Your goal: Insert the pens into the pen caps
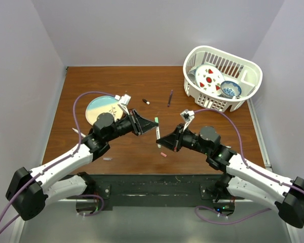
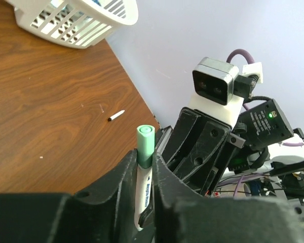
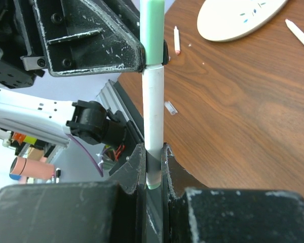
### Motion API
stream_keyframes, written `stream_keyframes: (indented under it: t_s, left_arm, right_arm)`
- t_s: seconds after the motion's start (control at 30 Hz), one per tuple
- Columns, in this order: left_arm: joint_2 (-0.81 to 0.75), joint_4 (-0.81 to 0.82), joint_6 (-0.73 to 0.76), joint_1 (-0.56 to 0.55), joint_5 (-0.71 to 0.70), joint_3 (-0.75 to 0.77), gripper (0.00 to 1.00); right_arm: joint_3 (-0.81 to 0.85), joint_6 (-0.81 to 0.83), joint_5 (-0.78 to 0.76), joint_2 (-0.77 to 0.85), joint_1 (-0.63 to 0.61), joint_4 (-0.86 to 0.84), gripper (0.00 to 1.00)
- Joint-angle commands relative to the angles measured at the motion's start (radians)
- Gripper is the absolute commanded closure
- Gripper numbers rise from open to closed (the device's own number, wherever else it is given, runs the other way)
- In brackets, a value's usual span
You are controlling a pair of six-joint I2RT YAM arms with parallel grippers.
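Note:
A white pen [image 1: 157,133] with a teal-green cap [image 1: 156,120] on its upper end stands upright between my two grippers, above the table's middle. My left gripper [image 1: 155,125] is shut on it at the cap; in the left wrist view the cap [image 2: 145,144] sticks out above the fingertips [image 2: 125,174]. My right gripper [image 3: 153,152] is shut on the barrel's [image 3: 153,109] lower end. Loose on the table lie a short black-tipped pen [image 1: 146,102], a dark purple pen [image 1: 170,97] and a pink cap [image 1: 163,154].
A round blue-and-cream plate [image 1: 98,107] lies at the left, partly under my left arm. A white basket [image 1: 241,96] holding dishes stands at the back right. A small clear piece [image 1: 107,159] lies near the front edge. Red-tipped pens [image 3: 299,34] lie beside the plate.

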State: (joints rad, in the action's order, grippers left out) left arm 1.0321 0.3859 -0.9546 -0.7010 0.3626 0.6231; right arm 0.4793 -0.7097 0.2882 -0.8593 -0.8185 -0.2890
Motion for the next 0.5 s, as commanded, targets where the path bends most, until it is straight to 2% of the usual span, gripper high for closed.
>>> stream_keyframes:
  t_s: [0.0,0.1,0.13,0.23,0.47]
  left_arm:
    - [-0.033,0.059,0.042,-0.012,0.087,-0.011,0.73]
    - [-0.038,0.079,0.037,-0.015,0.099,-0.019,0.66]
    - [-0.040,0.080,0.036,-0.015,0.102,-0.019,0.59]
    - [-0.043,0.082,0.037,-0.017,0.110,-0.016,0.48]
    - [-0.060,0.074,0.056,-0.015,0.101,0.001,0.46]
  right_arm:
    - [0.114,0.045,-0.026,0.017,0.004,-0.004,1.00]
    - [0.133,0.056,-0.026,0.019,0.004,0.007,1.00]
    - [0.136,0.061,-0.026,0.019,0.004,0.008,1.00]
    - [0.143,0.064,-0.020,0.016,0.004,0.011,1.00]
    - [0.134,0.070,0.034,0.011,0.005,0.011,1.00]
